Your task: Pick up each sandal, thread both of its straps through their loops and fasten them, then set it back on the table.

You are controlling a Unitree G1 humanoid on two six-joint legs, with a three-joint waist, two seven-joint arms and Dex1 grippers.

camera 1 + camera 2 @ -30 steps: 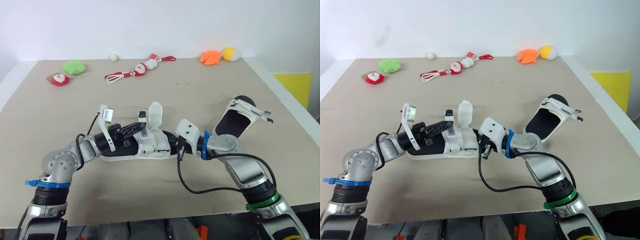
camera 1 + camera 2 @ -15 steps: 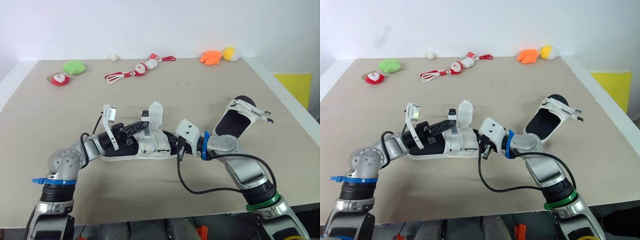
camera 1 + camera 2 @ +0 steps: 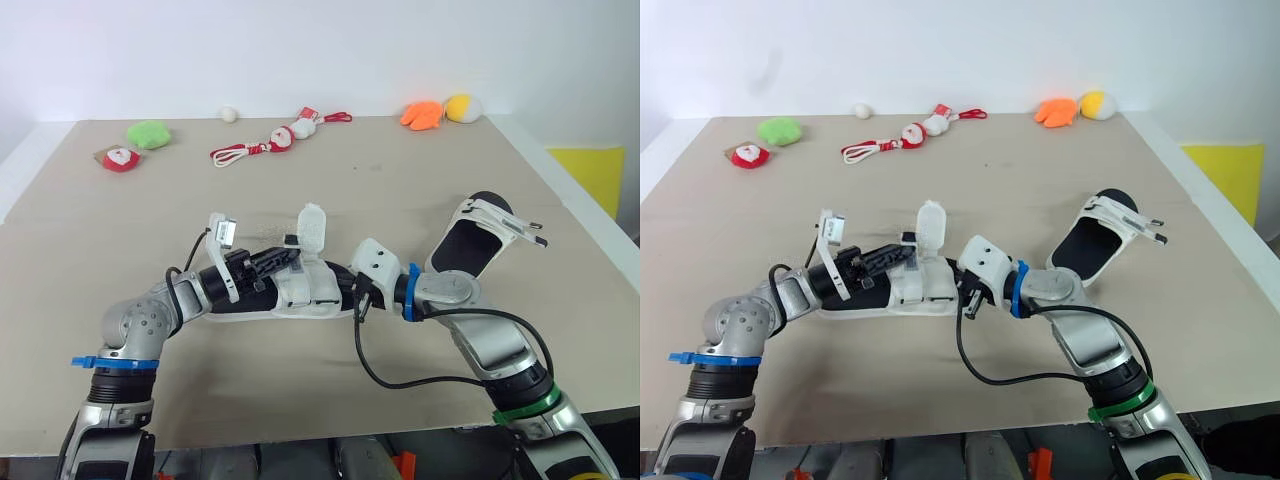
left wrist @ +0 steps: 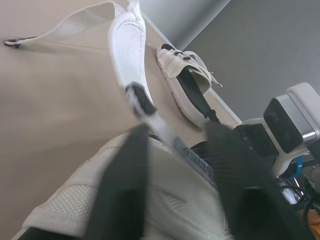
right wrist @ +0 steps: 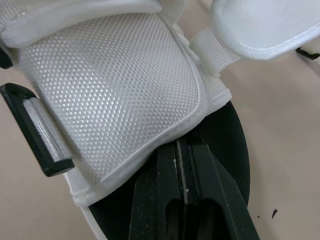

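Left gripper (image 3: pixel 278 262), fingers apart, straddles the sandal's (image 3: pixel 305 293) grey-labelled white strap. The upright strap (image 3: pixel 312 228) stands just beyond. The sandal lies lengthwise between both arms, with the right gripper (image 5: pixel 181 150) closed at its opposite end.

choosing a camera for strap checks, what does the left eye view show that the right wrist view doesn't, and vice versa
Left eye view adds the wide table, the second sandal lying to the right, a green plush and an orange toy at the far edge, and the left end effector reaching into the near sandal. Right wrist view adds close detail: the mesh strap and its weave, the black loop beside it, and the right end effector with fingers together over the black footbed. Both share the near sandal's white upper.
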